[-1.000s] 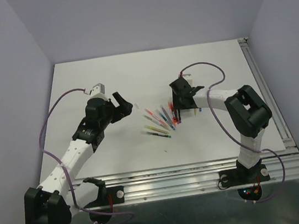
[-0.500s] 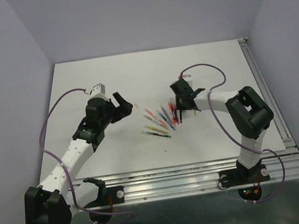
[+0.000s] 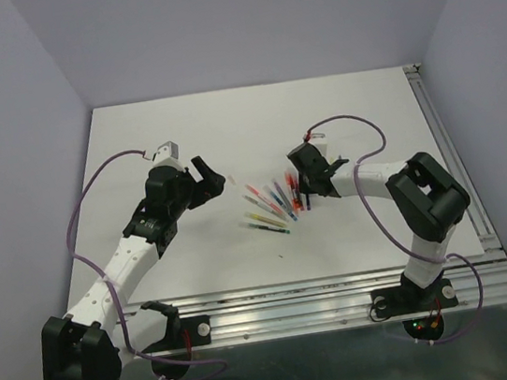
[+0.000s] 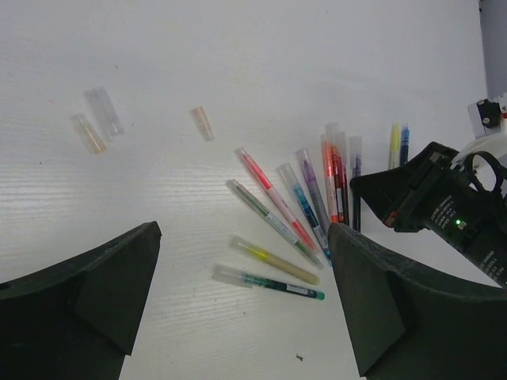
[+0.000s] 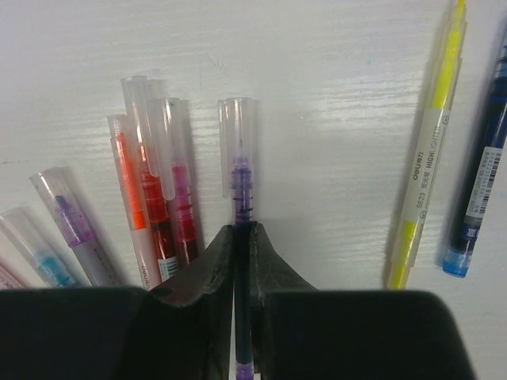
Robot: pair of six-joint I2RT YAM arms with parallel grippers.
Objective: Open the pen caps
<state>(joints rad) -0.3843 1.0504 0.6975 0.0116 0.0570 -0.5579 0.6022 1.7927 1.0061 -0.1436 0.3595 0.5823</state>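
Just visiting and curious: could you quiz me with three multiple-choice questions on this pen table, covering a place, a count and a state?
1. In the right wrist view, where is the yellow pen from the gripped purple pen? A) left B) right C) underneath
2. How many loose caps lie apart from the pens? A) one B) six C) three
3. The right gripper is: A) shut on the purple pen B) wide open C) holding a cap
Answers: 1 B, it lies near the right edge; 2 C, the left wrist view shows three; 3 A, it pinches the pen's body.
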